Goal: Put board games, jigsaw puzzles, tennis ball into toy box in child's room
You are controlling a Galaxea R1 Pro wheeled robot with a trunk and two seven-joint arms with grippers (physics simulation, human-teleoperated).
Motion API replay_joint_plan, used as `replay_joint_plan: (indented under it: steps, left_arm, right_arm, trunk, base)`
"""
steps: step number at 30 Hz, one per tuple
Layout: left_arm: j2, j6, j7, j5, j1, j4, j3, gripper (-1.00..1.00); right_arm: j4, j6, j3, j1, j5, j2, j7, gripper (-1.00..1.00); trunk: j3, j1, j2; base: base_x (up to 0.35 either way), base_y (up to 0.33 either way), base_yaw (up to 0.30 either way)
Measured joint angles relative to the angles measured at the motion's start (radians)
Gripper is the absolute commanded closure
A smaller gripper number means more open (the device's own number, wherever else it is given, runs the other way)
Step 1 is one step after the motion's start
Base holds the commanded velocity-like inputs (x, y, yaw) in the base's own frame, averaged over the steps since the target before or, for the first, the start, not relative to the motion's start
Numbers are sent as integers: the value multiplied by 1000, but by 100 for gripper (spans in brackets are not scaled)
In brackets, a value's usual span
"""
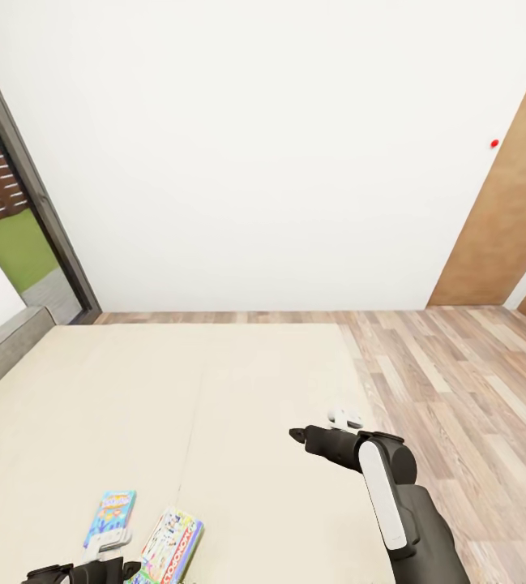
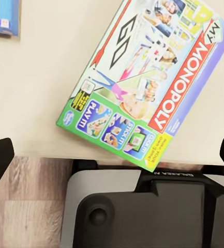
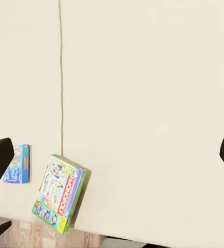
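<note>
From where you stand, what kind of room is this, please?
Probably a bedroom, likely a child's: a wide beige bed lies under the arms, two colourful board games, a Monopoly box and a small blue box, rest on it, and wood plank floor runs beside.

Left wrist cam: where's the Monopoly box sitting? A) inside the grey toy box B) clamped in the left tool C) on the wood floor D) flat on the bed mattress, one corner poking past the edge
D: the Monopoly box lies flat on the beige mattress, its lower corner over the edge, with the left tool open and clear of it.
</note>
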Motion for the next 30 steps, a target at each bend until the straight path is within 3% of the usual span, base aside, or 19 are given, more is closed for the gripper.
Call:
replay_joint_plan:
  steps: [5,9,13,14,17,21,25,30]
  left_arm:
    - [2,7,-7,0,-3,-8,4,-100]
    - [20,53,-65,-1,-10,-37,8,-100]
    - [31,177,-113,-1,-28,-125,10,-100]
    - [33,231,-121,0,-39,-180,9,-100]
    - [34,305,-128,-6,-50,-265,7,-100]
    - [33,377,-130,-46,-59,-358,6,-100]
    - [30,395,-132,-100,-61,-381,7,-100]
    - [29,402,-136,-128,-62,-394,8,-100]
  right_arm:
    - [0,0,0,0,0,1,0,-100]
    - [-1,0,0,0,0,1,0,-100]
    - [-1,0,0,0,0,1,0,-100]
    - [-1,0,0,0,0,1,0,-100]
    - [-1,0,-1,0,0,1,0,-100]
    - [-1,-15,-1,0,0,1,0,-100]
    - [-1,-29,-1,0,0,1,-1,-100]
    - [-2,-34,-2,0,0,1,0,-100]
  trunk:
    - [-8,0,0]
    - [-15,0,0]
    - [-21,0,0]
    - [-23,0,0]
    - [-28,0,0]
    - [-34,0,0]
    - [-40,0,0]
    - [-42,0,0]
  base:
    - [0,0,0]
    - [0,0,0]
    - [0,0,0]
    - [0,0,0]
    - [0,0,0]
    - [0,0,0]
    - [0,0,0]
    - [0,0,0]
